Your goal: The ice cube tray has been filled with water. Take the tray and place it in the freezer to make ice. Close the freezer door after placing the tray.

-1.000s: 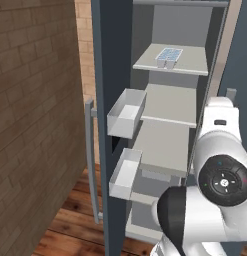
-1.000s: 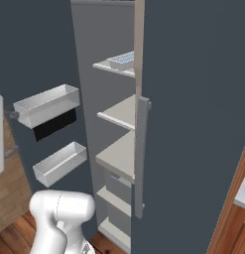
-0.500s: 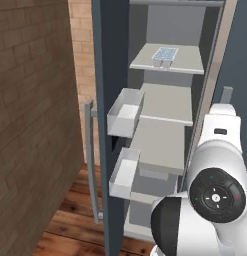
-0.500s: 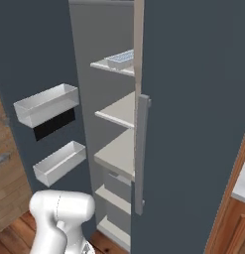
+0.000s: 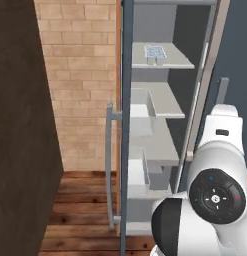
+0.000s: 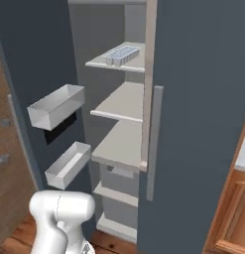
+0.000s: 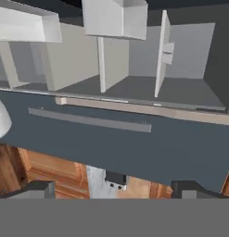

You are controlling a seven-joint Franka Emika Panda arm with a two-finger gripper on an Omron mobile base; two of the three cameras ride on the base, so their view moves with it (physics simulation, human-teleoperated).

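The end effector [image 7: 112,187] hangs empty with its two dark tips spread wide apart, looking sideways at the open freezer [image 6: 193,99] from a little way off, touching nothing. Past it, in the right base view, the ice cube tray [image 6: 122,53] already lies flat on the top shelf [image 6: 101,63], its pale cells of water [image 5: 156,50] facing up, so the placing looks done and the closing is what remains. The freezer door [image 6: 30,74] stands swung out to the left, its two grey bins [image 6: 57,105] jutting into the opening; from the left base view I see it nearly edge-on, with the long vertical bar handle [image 5: 109,165] on its outer face, toward the brick wall [image 5: 85,75]. To do this well, I would bring the hand round to that outer face, press on the panel near its free edge rather than near the hinge, and push steadily until it seats, gently enough that the water does not slop out.
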